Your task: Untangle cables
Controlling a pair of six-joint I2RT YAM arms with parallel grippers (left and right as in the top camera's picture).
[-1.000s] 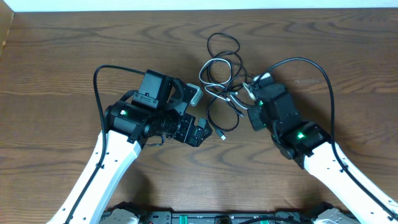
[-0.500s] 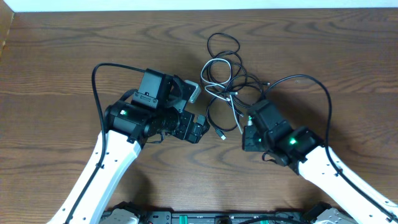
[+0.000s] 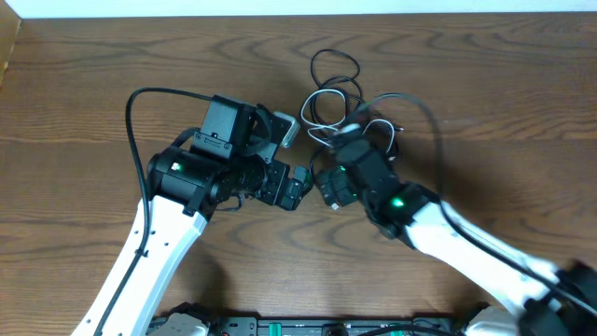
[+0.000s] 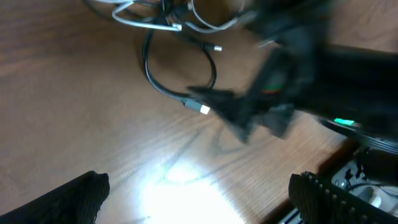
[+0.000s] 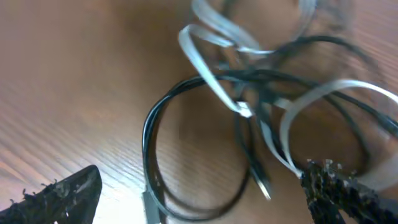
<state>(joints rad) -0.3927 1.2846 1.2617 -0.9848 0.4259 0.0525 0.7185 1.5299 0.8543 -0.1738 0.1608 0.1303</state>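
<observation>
Dark brown wood-grain table point(image 3: 84, 84), far edge running along top of overhead view. Lying on it at far centre: cables point(image 3: 322, 93), black and white, tangled in loose overlapping loops. One black loop point(image 3: 313, 65) farthest out, flat on wood. From left wrist: silver-tipped plug point(image 4: 199, 109) resting on bare wood; glare patch point(image 4: 180, 186) on nearer surface.

Holds black two-finger right gripper point(image 3: 328, 187) spread wide, fingers apart, just beside black two-finger left gripper point(image 3: 300, 166), likewise spread wide.
</observation>
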